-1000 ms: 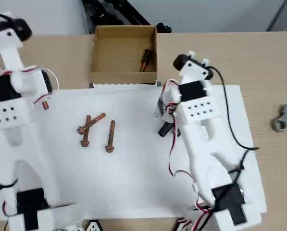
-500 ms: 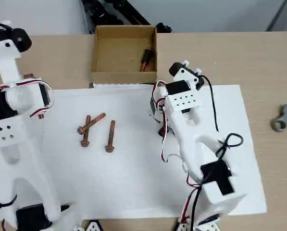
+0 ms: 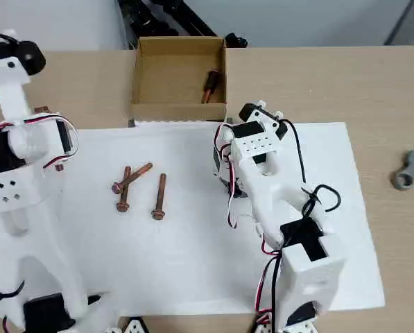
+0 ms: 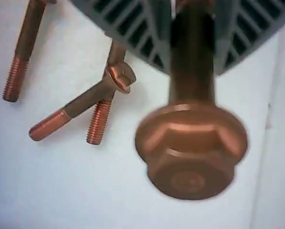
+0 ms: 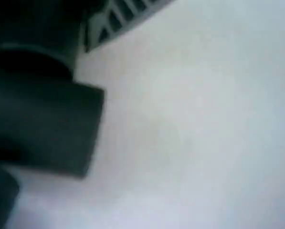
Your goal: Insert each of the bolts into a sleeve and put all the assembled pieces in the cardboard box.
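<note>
Left gripper [image 4: 192, 28] clamps one bolt [image 4: 192, 157] by the shank, head out, above the sheet [image 3: 193, 263]. Right gripper [image 3: 227, 173] sits low at mid-sheet by a dark piece [image 5: 37, 119], likely a sleeve; whether it's open or closed, can't tell. Three loose bolts [image 3: 134, 187] lie on the sheet, two crossed, one just beside. Far back, the box [image 3: 179, 111] holds one assembled piece [image 3: 211, 84]. Looks like one done, four bolts left to sleeve and box.

A white sheet [image 3: 193, 263] lies beneath the left gripper [image 4: 192, 38] on a light wooden table [image 3: 373, 83], with dark equipment [image 3: 158, 17] beyond the table's far edge.
</note>
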